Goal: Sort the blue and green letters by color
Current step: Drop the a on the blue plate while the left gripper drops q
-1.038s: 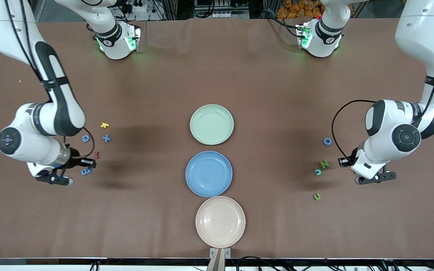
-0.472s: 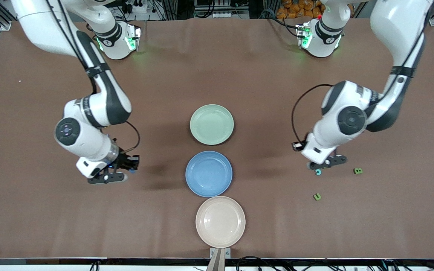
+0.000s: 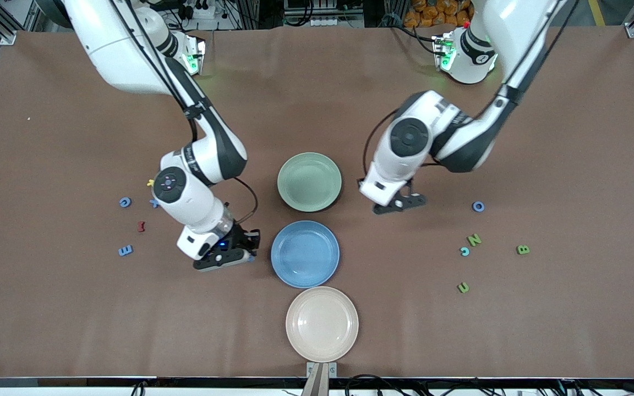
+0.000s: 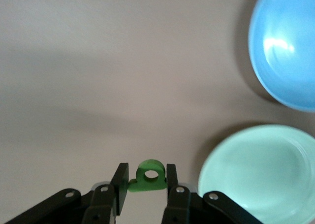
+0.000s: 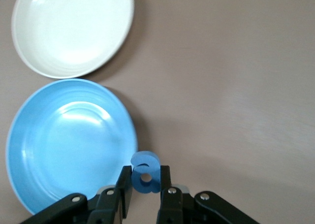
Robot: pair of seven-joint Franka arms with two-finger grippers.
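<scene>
My left gripper [image 4: 144, 172] is shut on a lime green letter [image 4: 150, 176] and hangs over the table beside the green plate [image 4: 261, 177]. In the front view this gripper [image 3: 400, 203] is at that plate's [image 3: 309, 182] rim, toward the left arm's end. My right gripper [image 5: 145, 174] is shut on a medium blue letter [image 5: 145, 177] just off the blue plate's [image 5: 64, 145] edge. From the front, this gripper [image 3: 238, 254] sits beside the blue plate [image 3: 305, 254]. Blue letters [image 3: 125, 202] [image 3: 125, 251] [image 3: 477, 207] and green letters [image 3: 474, 240] [image 3: 523, 249] [image 3: 463, 287] lie loose on the table.
A beige plate [image 3: 322, 324] stands nearest the front camera, in line with the other two. A yellow letter [image 3: 151, 183] and a dark red letter [image 3: 141, 226] lie among the blue ones at the right arm's end. A teal letter [image 3: 464, 251] lies by the green N.
Both arms have swung in from the table's ends toward the middle plates, each carrying its letter. The loose letters they had covered now show.
</scene>
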